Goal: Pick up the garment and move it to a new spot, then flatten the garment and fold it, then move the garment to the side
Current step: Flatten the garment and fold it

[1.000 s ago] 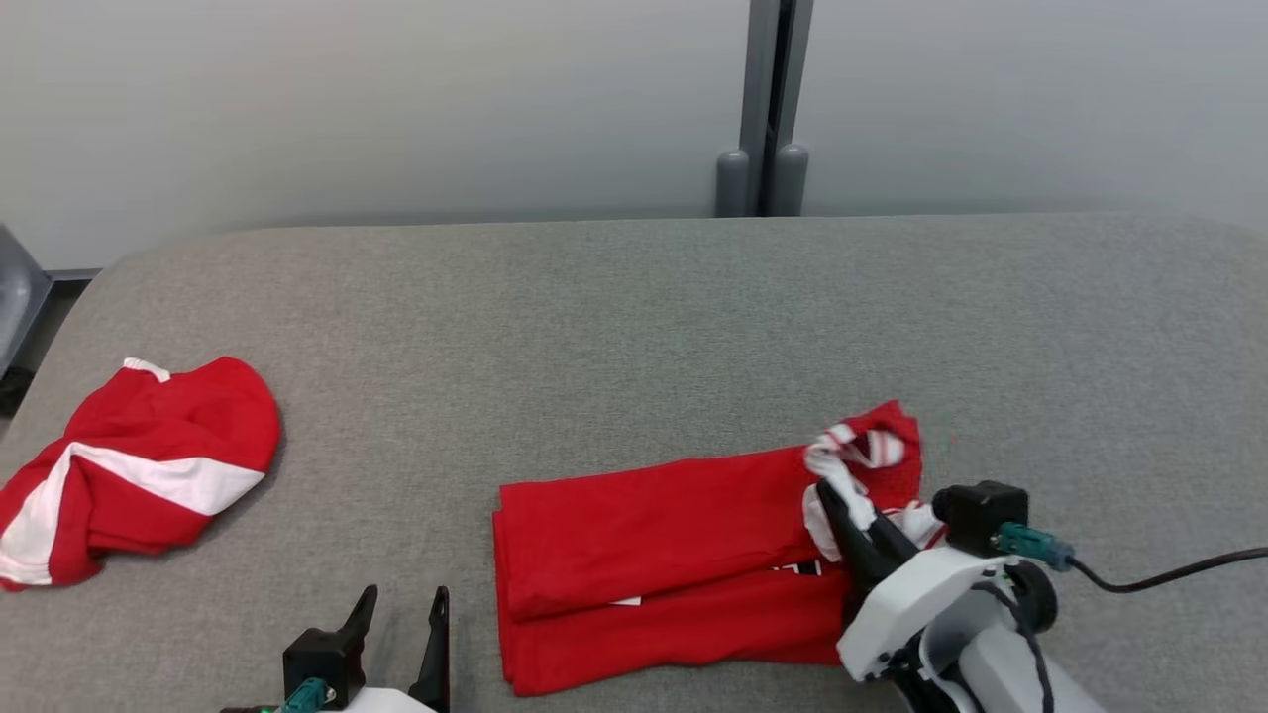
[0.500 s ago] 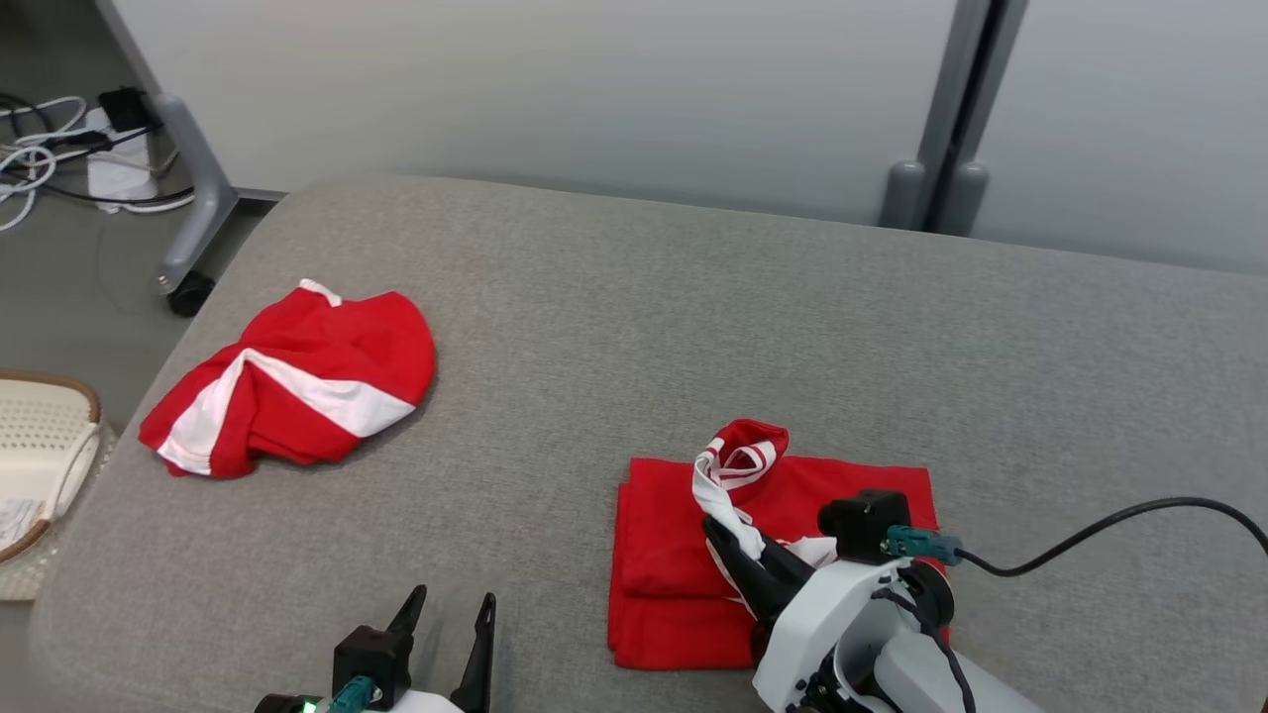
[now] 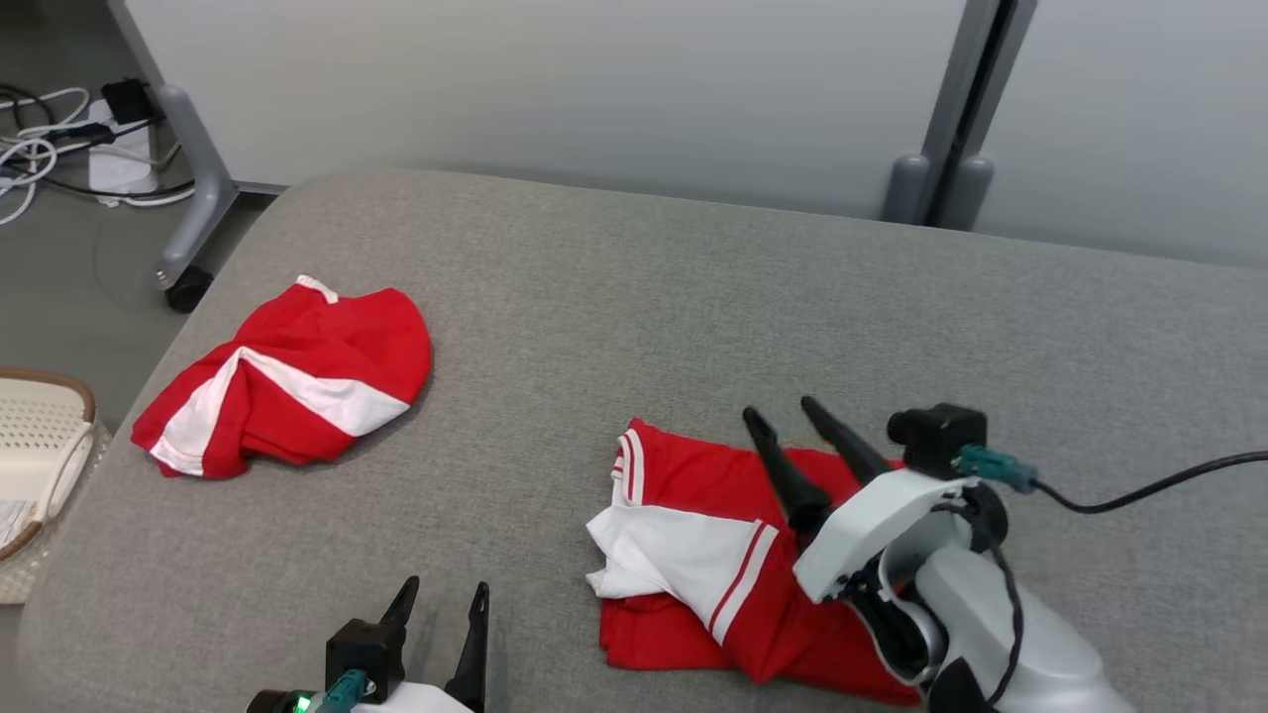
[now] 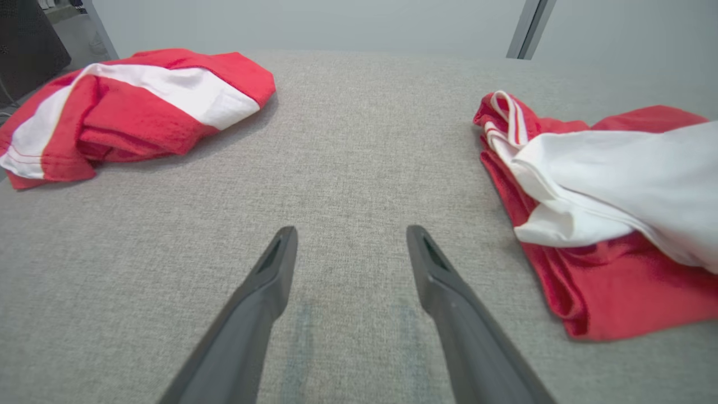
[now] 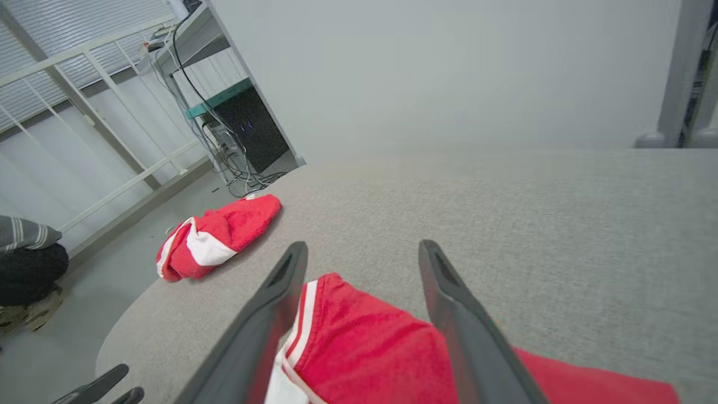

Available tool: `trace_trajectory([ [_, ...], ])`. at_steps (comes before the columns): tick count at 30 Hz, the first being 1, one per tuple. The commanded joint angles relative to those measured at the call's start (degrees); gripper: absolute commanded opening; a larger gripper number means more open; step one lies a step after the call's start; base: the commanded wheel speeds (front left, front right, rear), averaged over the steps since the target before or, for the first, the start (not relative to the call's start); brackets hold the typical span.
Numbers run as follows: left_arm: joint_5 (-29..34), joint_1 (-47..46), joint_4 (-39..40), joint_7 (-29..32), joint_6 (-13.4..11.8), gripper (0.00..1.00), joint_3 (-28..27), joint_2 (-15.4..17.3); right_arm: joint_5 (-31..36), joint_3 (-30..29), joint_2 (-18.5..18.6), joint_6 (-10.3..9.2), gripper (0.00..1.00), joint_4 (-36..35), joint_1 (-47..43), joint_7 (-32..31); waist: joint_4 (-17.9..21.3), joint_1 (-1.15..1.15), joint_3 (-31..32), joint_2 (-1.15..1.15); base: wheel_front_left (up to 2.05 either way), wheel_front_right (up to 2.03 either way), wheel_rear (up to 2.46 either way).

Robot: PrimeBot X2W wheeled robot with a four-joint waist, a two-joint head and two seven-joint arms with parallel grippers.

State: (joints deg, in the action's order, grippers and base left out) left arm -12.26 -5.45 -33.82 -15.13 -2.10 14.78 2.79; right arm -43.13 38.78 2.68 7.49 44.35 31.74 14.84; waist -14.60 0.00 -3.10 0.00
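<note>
The garment [image 3: 684, 564] is red with white panels and lies folded on the grey padded table [image 3: 614, 297], a white-trimmed flap laid across its left half. My right gripper [image 3: 778, 408] hovers open just above its far edge with nothing between the fingers. In the right wrist view the garment [image 5: 364, 342] lies under the spread right gripper [image 5: 362, 244]. My left gripper [image 3: 446, 589] stands open over bare table to the garment's left. In the left wrist view the left gripper [image 4: 348, 230] is empty, with the garment [image 4: 594, 185] to its right.
A second red and white garment [image 3: 282, 381] lies crumpled near the table's left edge, also in view as the second garment [image 4: 129, 106] and the second garment [image 5: 219, 235]. A pale woven basket [image 3: 40, 436] sits on the floor at left. Cables [image 3: 40, 149] and a wheeled frame leg [image 3: 188, 218] stand behind.
My right gripper has opened and let go of the white-trimmed flap, which now lies flat over the fold; the gripper has lifted clear. The head camera swung left earlier.
</note>
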Motion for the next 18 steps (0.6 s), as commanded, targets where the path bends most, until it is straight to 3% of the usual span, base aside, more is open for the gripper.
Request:
trace_trajectory([
  [1, -0.37, -0.78, 0.46, -0.01, -0.56, 1.0, -0.37, 0.23, 3.22, -4.37, 0.47, 0.0, 1.0, -1.03, -1.09, 0.43, 2.05, 0.0, 0.19, 0.0, 0.0, 0.0, 0.0],
  [8, -0.06, -1.29, 1.04, -0.01, -0.58, 1.0, -1.65, 0.24, 13.49, -17.69, 0.38, 0.0, 1.0, -4.73, -7.97, 0.39, 5.57, 0.0, 0.2, 0.0, 0.0, 0.0, 0.0],
  [18, 0.72, -0.69, 1.5, -0.01, -0.54, 1.0, -2.65, 0.24, 14.3, -17.82, 0.38, 0.0, 1.0, -8.01, -15.0, 0.4, 7.44, 0.0, 0.2, 0.0, 0.0, 0.0, 0.0],
])
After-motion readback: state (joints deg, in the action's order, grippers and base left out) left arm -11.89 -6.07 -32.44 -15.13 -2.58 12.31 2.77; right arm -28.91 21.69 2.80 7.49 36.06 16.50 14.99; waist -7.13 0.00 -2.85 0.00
